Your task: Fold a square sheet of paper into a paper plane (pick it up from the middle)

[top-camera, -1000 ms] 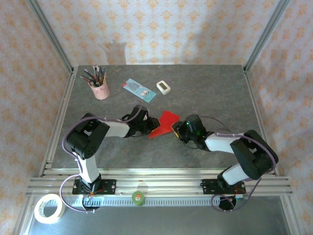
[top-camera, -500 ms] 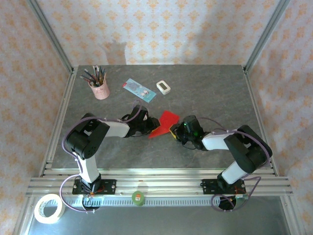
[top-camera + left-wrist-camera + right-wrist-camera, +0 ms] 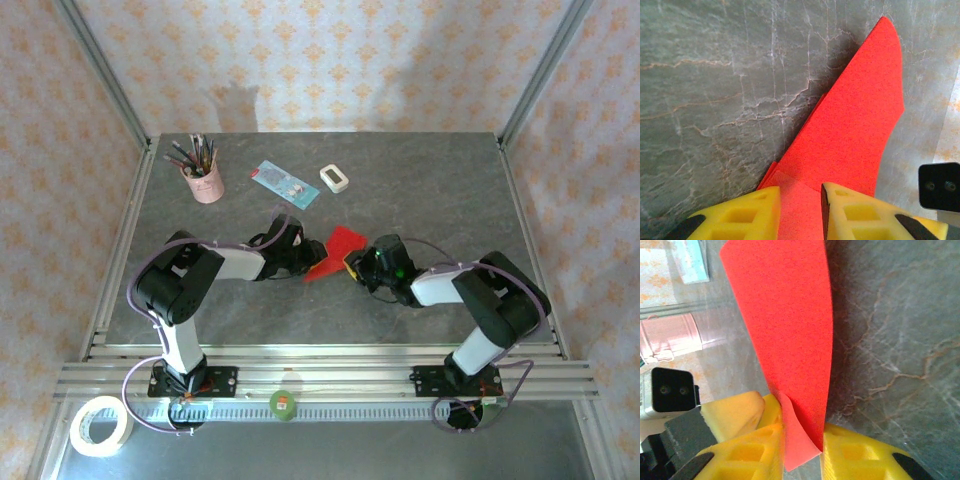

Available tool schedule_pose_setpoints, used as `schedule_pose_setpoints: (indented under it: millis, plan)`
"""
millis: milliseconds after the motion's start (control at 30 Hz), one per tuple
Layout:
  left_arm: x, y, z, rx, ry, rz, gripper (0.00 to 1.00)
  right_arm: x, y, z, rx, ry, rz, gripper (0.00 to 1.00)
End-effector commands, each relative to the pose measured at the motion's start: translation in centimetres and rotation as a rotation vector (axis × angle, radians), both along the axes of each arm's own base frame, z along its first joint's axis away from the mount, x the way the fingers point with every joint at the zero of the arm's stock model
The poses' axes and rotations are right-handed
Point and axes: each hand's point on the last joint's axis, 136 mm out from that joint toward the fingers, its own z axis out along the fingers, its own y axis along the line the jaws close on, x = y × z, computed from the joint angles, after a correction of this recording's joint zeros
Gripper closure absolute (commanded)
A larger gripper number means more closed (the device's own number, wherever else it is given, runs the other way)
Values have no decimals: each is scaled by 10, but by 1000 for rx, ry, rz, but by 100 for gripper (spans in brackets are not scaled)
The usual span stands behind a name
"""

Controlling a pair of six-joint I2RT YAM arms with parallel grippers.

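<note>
From above, a folded piece of red paper (image 3: 340,246) sits near the middle of the grey marble tabletop (image 3: 430,190). It lies between two arms that reach in low from either side. The left tool (image 3: 304,264) presses down its lower left end and the right tool (image 3: 354,266) grips its right edge. Compared with a second ago, the right arm has drawn its elbow inward and its tool has slid a little left, closer to the left one. The left arm looks unchanged. At the back stand a pink cup of brushes (image 3: 203,181), a light blue card (image 3: 285,184) and a small white block (image 3: 334,178), all where they were. In the left wrist view, two yellow fingers (image 3: 747,210) are set narrowly, with the paper's slim end filling the gap between them. Its pointed far tip is lifted above its own shadow. In the right wrist view, yellow fingers (image 3: 860,455) are closed narrowly on a curled lower corner of the paper, which lies broad side up.
</note>
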Motion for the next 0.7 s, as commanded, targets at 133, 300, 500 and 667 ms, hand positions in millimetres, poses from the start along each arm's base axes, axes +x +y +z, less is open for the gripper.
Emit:
schedule_pose_setpoints:
  millis: [133, 300, 500, 667]
  plan:
    - [-20, 13, -34, 77, 89, -6, 71, 0, 1, 0, 34, -1, -25, 76]
    - [-19, 13, -34, 78, 88, -6, 71, 0, 1, -5, 30, 15, -26, 77]
    - [-18, 12, -31, 74, 85, -9, 71, 4, 5, -1, 34, -4, -17, 79]
    - [-15, 10, -28, 70, 78, -11, 70, 5, 9, -1, 53, -12, -4, 79]
